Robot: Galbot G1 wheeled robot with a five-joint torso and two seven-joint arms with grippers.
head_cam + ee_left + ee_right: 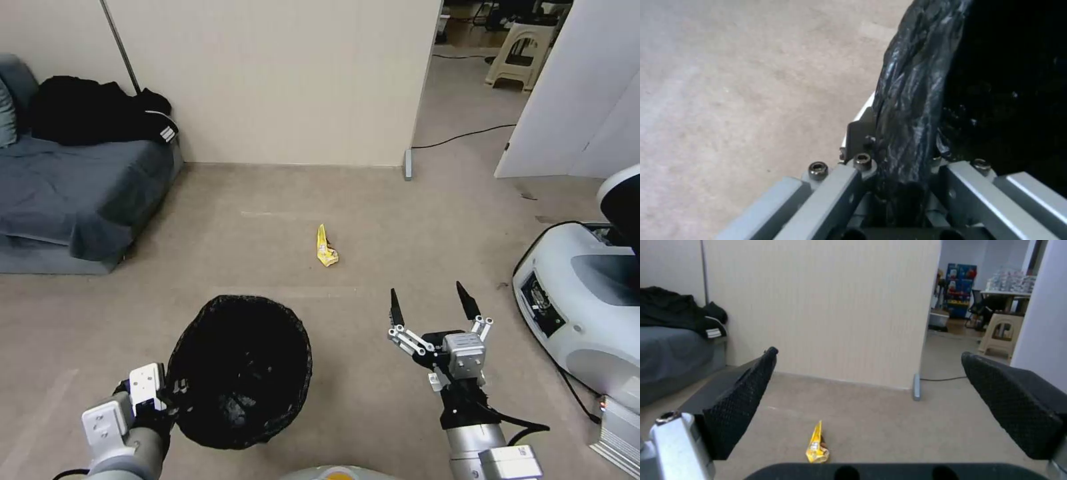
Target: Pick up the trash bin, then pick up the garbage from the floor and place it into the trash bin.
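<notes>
The trash bin (pixel 240 370), lined with a black bag, hangs at the lower left of the head view, its mouth facing up. My left gripper (pixel 157 393) is shut on its rim; the left wrist view shows the bag-covered rim (pixel 911 110) clamped between the grey fingers. A yellow snack wrapper, the garbage (pixel 326 247), lies on the beige floor ahead, beyond and slightly left of my right gripper (pixel 432 301). That gripper is open and empty, its black fingertips (pixel 742 400) pointing forward over the floor with the wrapper (pixel 817 445) low between them.
A grey sofa (pixel 73 193) with a black garment stands at the left. A beige partition wall (pixel 280 80) closes the back, with a doorway to its right. A white robot base (pixel 587 300) and a cable lie at the right.
</notes>
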